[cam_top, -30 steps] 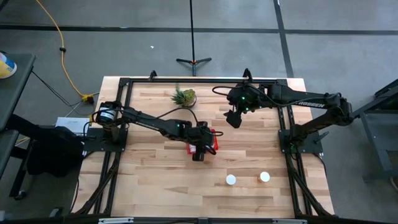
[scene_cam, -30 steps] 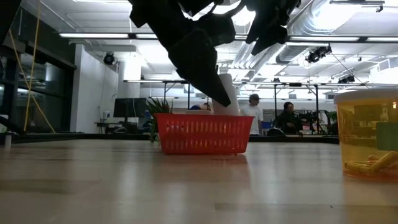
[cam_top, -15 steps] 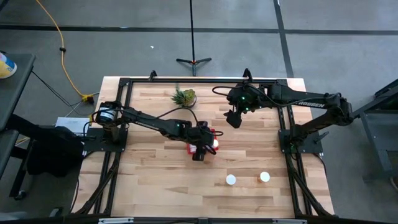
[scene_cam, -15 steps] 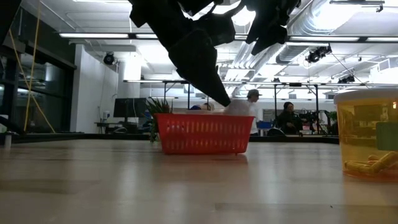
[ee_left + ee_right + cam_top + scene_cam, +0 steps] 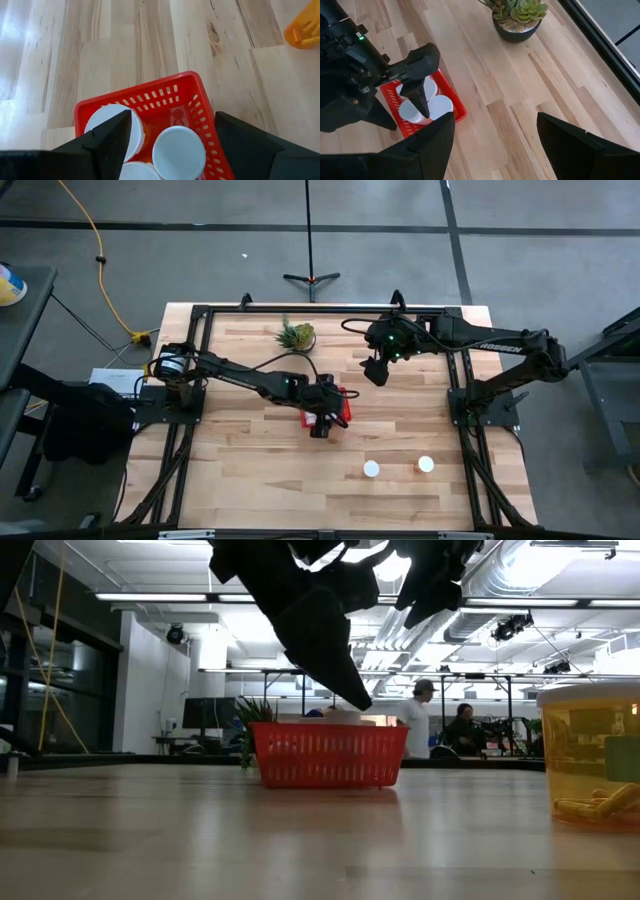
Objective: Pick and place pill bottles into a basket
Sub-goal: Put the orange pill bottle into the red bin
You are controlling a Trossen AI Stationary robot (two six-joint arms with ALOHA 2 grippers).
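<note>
The red basket [image 5: 346, 406] stands mid-table and holds four white-capped pill bottles [image 5: 178, 152], upright on its floor. My left gripper [image 5: 170, 122] hangs open just above the basket [image 5: 150, 97], one finger on each side of the bottles and touching none; the low view shows its fingers [image 5: 350, 690] over the rim. My right gripper [image 5: 375, 372] is open and holds nothing, high over the far right of the table. Two more pill bottles [image 5: 371, 469] [image 5: 426, 464] stand near the table's near right; the orange one [image 5: 590, 755] looms close in the low view.
A small potted plant [image 5: 297, 335] stands near the far edge, left of my right gripper. Bare wood lies between the basket and the two standing bottles. People move about in the room beyond the table in the low view.
My left gripper, staying in place over the basket, has let go of a white-capped bottle. The bottle stood between its fingers above the rim, then dropped down into the basket, where it is now below the rim in the low view.
</note>
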